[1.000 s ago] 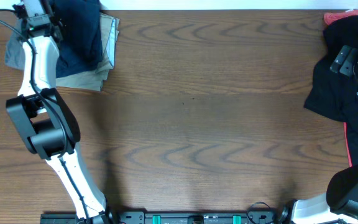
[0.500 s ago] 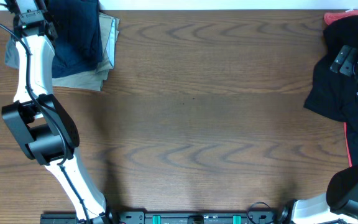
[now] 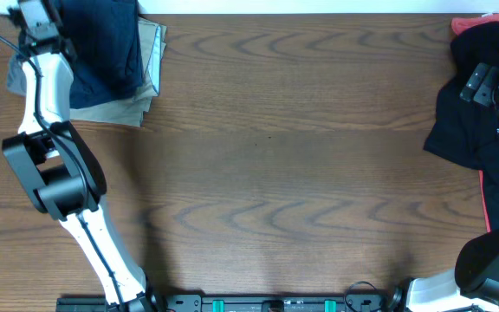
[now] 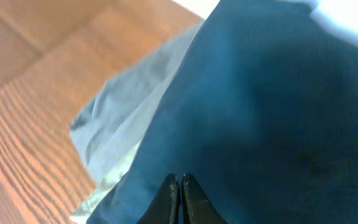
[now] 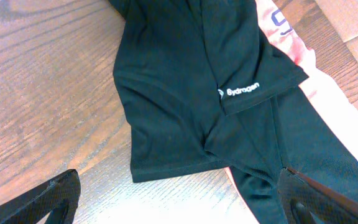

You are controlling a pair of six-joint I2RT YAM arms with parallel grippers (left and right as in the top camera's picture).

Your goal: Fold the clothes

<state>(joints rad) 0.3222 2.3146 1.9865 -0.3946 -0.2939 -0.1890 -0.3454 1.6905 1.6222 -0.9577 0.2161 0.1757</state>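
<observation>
The clothes, dark navy-blue shorts [image 3: 106,48], lie folded on a stack at the table's far left corner. In the left wrist view the navy shorts [image 4: 260,112] fill most of the picture. My left gripper [image 3: 42,19] hovers at the stack's left edge; its jaws [image 4: 179,182] are shut tip to tip over the navy fabric, and I see nothing pinched between them. My right gripper [image 3: 482,84] stays at the far right above a black garment. It [image 5: 182,208] is open, with only table and fabric between the fingers.
Under the navy shorts lie khaki shorts [image 3: 150,65] and grey shorts [image 4: 120,118]. A black garment with a small white logo [image 5: 241,91] rests on pink fabric [image 5: 291,37] at the right edge of the wooden table [image 3: 275,156].
The left gripper's jaws went from open to shut, and the gripper drifted slightly left toward the far corner. The right arm and the garments did not move.
</observation>
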